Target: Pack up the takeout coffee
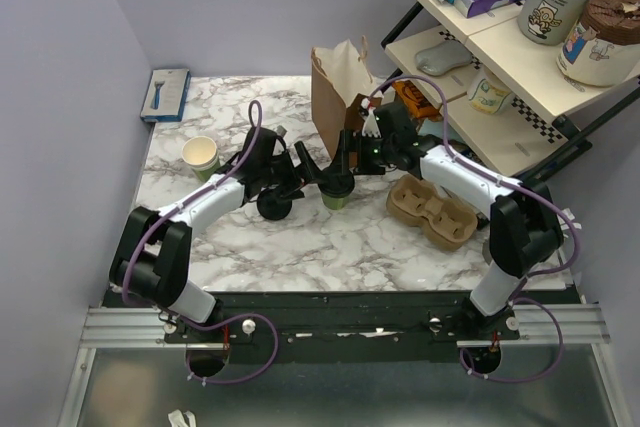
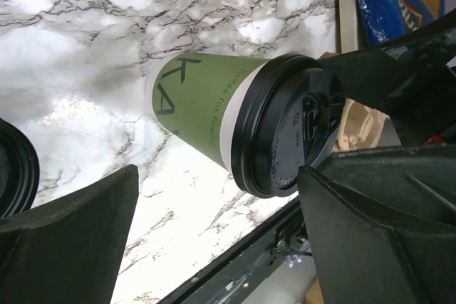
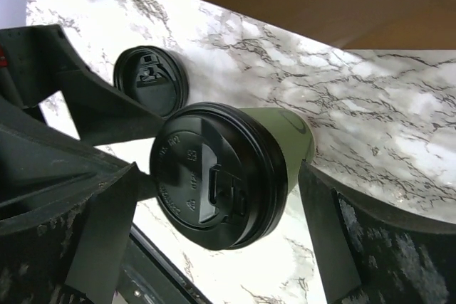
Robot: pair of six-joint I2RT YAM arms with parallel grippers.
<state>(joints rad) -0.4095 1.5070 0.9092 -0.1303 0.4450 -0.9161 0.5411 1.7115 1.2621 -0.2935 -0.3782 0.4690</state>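
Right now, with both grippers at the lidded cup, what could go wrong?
1. The left gripper and the right gripper both stand open around the same lidded green cup. If both close, their fingers could clash or tip it.
2. In the right wrist view the fingers sit level with the black lid, so a squeeze there may pop it off.
3. The brown paper bag has an uneven-looking mouth, and the cup could catch its edge going in.

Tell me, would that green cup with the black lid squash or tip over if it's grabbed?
Probably squashes easily: the cup looks like thin paper, though the lid likely stiffens its rim. Tall and narrowing towards its base, it might tip if pushed high.
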